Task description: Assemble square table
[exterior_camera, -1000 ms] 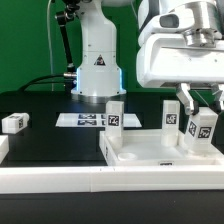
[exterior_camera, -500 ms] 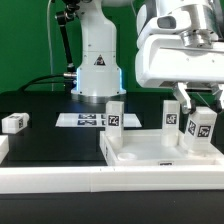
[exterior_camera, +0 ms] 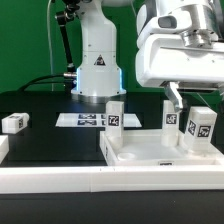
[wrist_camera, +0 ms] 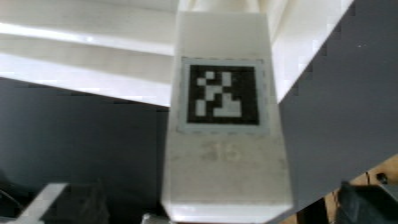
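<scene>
Nearest, a long white rail (exterior_camera: 90, 185) across the front. Just behind it, flat on the black tabletop (exterior_camera: 45, 140), the white square slab (exterior_camera: 150, 155) with its raised rim. Upright at the slab's nearer corner, toward the exterior view's right, the front leg (exterior_camera: 201, 128), white with a black-and-white tag. Same front leg (wrist_camera: 222, 110) filling the wrist view, tag square to the camera. Changed within the last second: tool (exterior_camera: 198, 100), earlier hugging this leg on both sides, now spread open. One finger (exterior_camera: 176, 98) visibly clear of the leg, the other also clear on its other side. Probably a release after seating, with the leg upright unaided; tightness of the joint impossible to judge. Farther back on the slab, a back-left leg (exterior_camera: 114, 115) and a back-right leg (exterior_camera: 170, 115), both upright at their corners. Well apart, toward the exterior view's left, a loose leg (exterior_camera: 13, 122) lying on its side on the tabletop, likely the next to fetch. Beyond, the marker board (exterior_camera: 82, 120) flat in front of the white arm base (exterior_camera: 97, 65). Surface matte black throughout. Behind everything, a green backdrop (exterior_camera: 25, 45) and a black cable (exterior_camera: 58, 45).
</scene>
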You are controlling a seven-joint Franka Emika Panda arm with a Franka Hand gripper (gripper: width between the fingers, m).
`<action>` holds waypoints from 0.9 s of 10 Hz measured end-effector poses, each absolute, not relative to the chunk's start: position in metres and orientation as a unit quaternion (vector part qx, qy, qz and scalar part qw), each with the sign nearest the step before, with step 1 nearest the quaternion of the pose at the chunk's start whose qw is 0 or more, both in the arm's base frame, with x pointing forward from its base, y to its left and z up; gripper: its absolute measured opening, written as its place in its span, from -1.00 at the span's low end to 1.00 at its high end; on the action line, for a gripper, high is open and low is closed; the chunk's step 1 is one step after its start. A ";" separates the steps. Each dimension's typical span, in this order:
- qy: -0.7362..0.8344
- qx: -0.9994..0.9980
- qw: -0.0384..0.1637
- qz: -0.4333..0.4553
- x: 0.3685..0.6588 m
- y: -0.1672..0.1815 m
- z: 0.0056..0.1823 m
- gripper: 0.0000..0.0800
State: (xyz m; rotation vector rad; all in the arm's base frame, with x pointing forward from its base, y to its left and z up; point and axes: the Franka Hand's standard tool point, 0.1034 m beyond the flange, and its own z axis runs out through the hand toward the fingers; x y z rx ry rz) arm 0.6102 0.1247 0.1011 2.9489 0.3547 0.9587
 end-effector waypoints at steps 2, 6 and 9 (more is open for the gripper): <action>0.117 0.947 0.011 0.300 0.611 0.123 0.106 0.62; 0.121 0.954 0.012 0.275 0.611 0.119 0.114 0.62; 0.125 0.979 0.007 0.159 0.608 0.120 0.108 0.62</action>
